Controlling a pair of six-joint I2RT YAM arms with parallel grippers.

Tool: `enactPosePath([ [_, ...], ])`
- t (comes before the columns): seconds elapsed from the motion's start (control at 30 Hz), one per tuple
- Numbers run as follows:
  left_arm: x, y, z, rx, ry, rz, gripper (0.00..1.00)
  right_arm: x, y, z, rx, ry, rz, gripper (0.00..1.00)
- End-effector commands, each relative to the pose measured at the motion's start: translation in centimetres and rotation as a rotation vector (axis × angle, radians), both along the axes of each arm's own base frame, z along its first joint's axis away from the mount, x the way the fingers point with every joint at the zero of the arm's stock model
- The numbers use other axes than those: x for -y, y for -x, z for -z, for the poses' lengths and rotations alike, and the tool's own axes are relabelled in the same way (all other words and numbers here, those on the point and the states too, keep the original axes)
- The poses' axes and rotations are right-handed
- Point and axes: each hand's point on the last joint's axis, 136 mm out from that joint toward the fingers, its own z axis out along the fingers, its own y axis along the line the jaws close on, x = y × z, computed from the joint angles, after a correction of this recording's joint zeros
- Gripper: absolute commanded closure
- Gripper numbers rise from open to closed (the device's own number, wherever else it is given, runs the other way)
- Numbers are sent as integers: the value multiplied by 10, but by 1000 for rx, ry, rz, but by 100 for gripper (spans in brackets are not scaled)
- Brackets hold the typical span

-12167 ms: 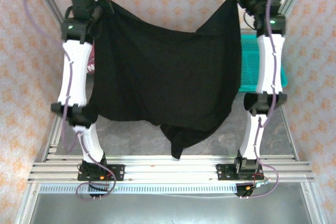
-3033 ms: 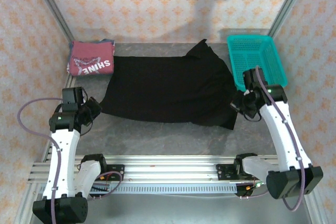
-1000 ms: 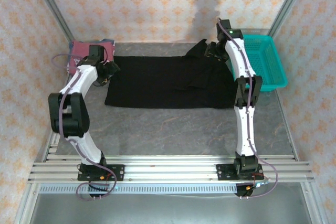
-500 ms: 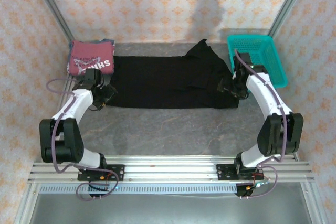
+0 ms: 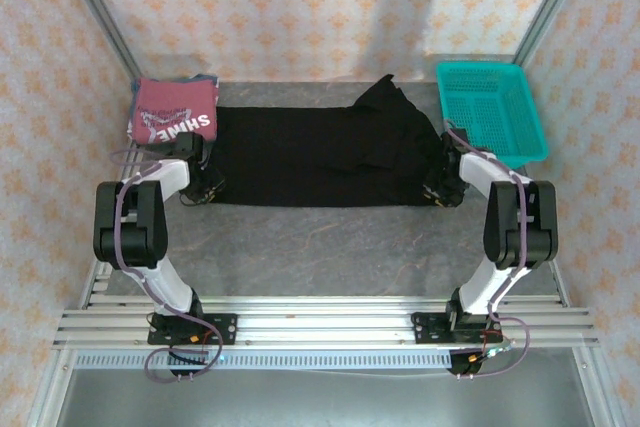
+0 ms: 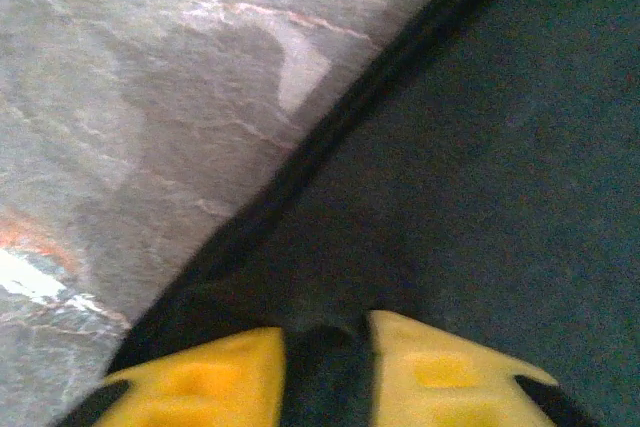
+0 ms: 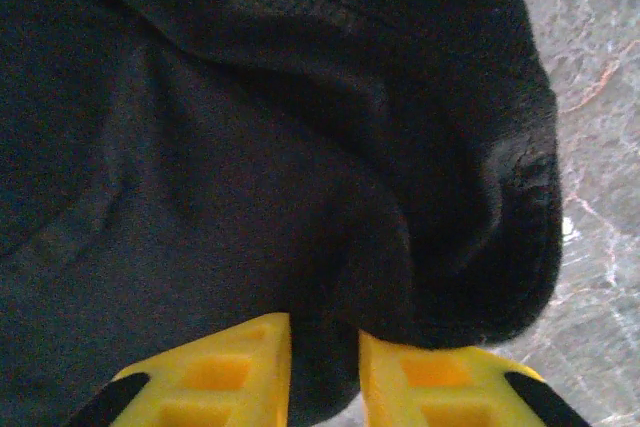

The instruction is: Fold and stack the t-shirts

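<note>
The black t-shirt (image 5: 320, 152) lies spread flat across the middle of the grey tabletop (image 5: 330, 247). The left hand (image 5: 205, 187) is at its near-left corner, and its yellow fingers (image 6: 200, 382) are pinched on the cloth's edge. The right hand (image 5: 440, 190) grips the bunched near-right corner in the same way. The dark red t-shirt (image 5: 172, 112) sits folded at the far left, just beside the black one. A teal basket (image 5: 490, 107) stands at the far right.

Spread shirt (image 5: 320, 157) lies between folded shirt (image 5: 172, 112) left, perhaps touching, and basket (image 5: 490, 112) right.
</note>
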Motion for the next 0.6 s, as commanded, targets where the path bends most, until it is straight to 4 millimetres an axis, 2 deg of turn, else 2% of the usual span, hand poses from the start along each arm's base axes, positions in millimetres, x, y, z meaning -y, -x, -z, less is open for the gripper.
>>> enactPosePath([
  [0.0,-15,27,11,-93,-58,-40,87,14,14,2,4,62,74,93],
  [0.07,-20,41,13,-118,-69,-50,88,18,29,4,-8,82,82,100],
  [0.27,-28,73,7,-157,-83,-49,90,14,76,3,-44,56,128,100],
  [0.37,-23,91,7,-165,-69,-56,90,19,107,0,-66,77,169,100],
  [0.47,-17,109,9,-176,-43,-66,89,14,133,2,-79,42,211,100],
  [0.5,-12,114,9,-178,-25,-67,82,10,139,2,-79,20,223,96],
  [0.57,-3,119,1,-155,-7,-58,67,6,141,-4,-60,-11,234,78],
])
